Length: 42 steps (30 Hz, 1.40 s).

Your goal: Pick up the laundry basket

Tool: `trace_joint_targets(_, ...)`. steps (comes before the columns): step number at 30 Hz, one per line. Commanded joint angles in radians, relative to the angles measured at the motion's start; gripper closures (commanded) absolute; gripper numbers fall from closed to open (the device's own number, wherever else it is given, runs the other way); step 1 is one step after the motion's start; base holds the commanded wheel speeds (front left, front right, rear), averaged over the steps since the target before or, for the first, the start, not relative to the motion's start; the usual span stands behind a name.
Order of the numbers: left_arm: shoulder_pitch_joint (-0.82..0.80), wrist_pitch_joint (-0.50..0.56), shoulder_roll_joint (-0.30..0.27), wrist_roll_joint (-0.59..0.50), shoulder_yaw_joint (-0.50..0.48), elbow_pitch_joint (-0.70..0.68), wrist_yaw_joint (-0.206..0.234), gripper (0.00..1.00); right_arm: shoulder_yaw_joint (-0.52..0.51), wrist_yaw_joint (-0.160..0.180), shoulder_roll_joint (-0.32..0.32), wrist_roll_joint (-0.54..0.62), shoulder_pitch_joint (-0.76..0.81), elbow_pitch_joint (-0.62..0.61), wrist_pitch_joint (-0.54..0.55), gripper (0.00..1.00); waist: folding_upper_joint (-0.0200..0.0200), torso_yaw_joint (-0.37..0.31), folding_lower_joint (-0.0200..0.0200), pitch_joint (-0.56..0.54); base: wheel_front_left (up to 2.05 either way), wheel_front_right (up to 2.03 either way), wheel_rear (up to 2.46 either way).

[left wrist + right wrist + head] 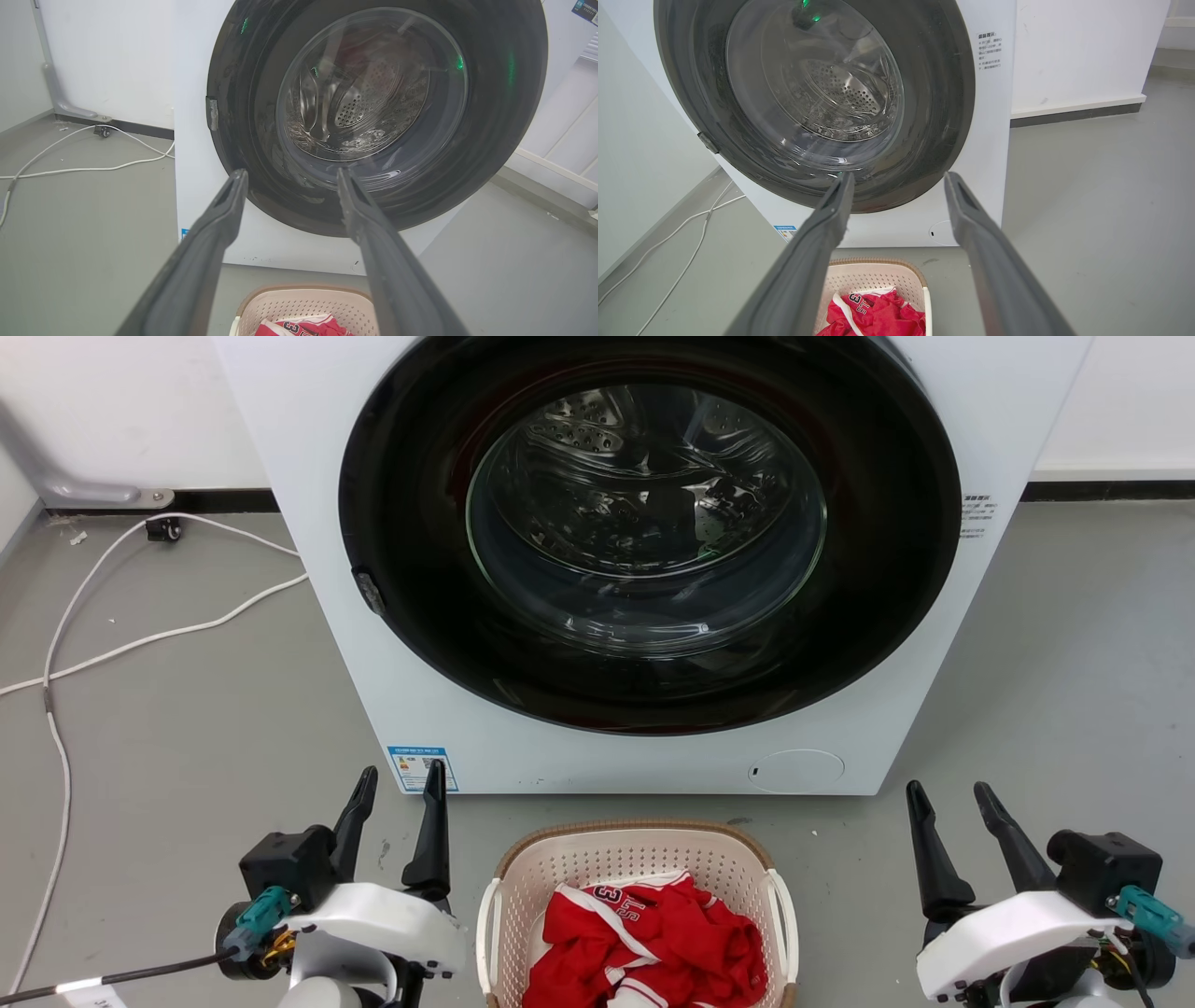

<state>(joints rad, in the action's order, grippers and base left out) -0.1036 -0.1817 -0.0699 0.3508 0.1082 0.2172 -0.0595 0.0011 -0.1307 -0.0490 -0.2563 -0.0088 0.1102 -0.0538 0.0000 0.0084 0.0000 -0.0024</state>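
Note:
The laundry basket [597,855], cream-white and perforated with a brown rim and white side handles, stands on the floor at the bottom centre of the head view, just in front of the washing machine [644,560]. A red and white garment [644,938] lies inside it. My left gripper [401,782] is open to the basket's left, apart from it. To its right, my right gripper [948,789] is open too, fingers empty. The basket [303,303] shows low between the left fingers, and the basket [873,277] again in the right wrist view.
The washing machine's round dark door is shut, its drum visible through the glass. White cables [140,635] trail over the grey floor at the left, near the wall. Grey floor [1074,709] lies to the right of the machine.

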Motion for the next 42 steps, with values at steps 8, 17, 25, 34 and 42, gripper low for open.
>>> trace_joint_targets(8,-0.023,-0.024,-0.009,-0.076,0.014,0.006,0.006,0.00,0.007,0.000,-0.002,0.061,0.005,-0.009,-0.026,0.00,0.0000,0.002,0.0000,0.002,0.00,0.00,0.00)
trace_joint_targets(17,-0.024,-0.043,-0.009,-0.138,0.024,0.018,0.006,0.00,0.014,0.000,-0.002,0.122,0.013,-0.010,-0.041,0.00,0.0000,0.004,0.0000,0.002,0.00,0.00,0.00)
trace_joint_targets(25,-0.021,-0.058,-0.005,-0.183,0.026,0.033,0.009,0.00,0.014,0.000,-0.002,0.154,0.020,-0.013,-0.066,0.00,0.0000,0.005,0.0000,0.001,0.00,0.00,0.00)
trace_joint_targets(34,-0.024,-0.074,-0.001,-0.222,0.028,0.052,0.006,0.00,0.001,0.000,-0.002,0.177,0.026,-0.008,-0.091,0.00,0.0000,0.008,0.0000,0.001,0.00,0.00,0.00)
trace_joint_targets(42,-0.023,-0.086,0.002,-0.242,0.026,0.064,0.001,0.00,-0.007,0.000,-0.002,0.188,0.024,0.008,-0.108,0.00,0.0000,0.009,0.0000,0.001,0.00,0.00,0.00)
